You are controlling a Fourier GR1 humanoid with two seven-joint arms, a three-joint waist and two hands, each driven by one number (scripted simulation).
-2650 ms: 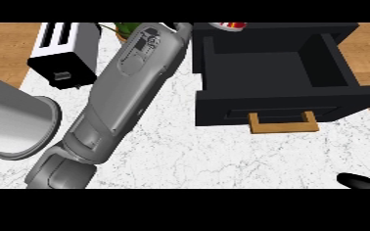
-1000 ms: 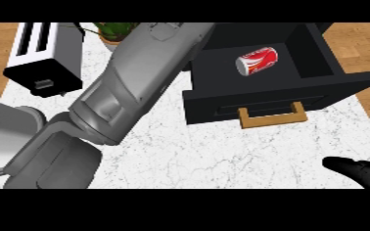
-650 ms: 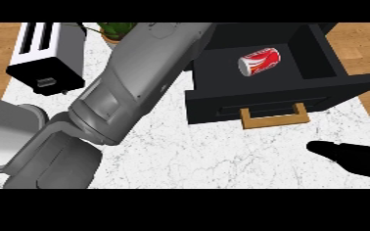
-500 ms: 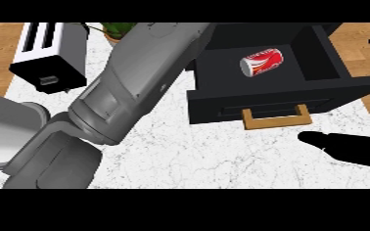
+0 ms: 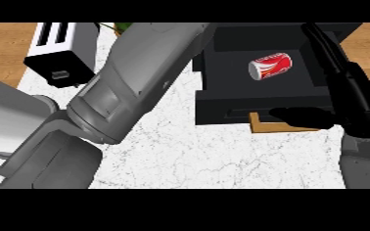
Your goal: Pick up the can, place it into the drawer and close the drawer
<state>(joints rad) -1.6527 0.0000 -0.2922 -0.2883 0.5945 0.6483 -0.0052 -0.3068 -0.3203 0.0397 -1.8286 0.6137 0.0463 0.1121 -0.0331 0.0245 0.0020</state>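
Here's the risk: the right hand (image 5: 312, 117) sits toward one end of the drawer (image 5: 217, 111) front, so a shove could jam it crooked or slide off the handle (image 5: 260, 126). Its fingers are stretched out across that handle, grasping nothing. The can (image 5: 269, 67) lies inside the drawer, just beyond the hand.

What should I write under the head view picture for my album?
Red can lying in the open black drawer, the robot's right hand open at the drawer's front by its wooden handle.

No legible text anywhere, red can (image 5: 271, 67) in drawer (image 5: 217, 73) bears only white swirls, no readable lettering
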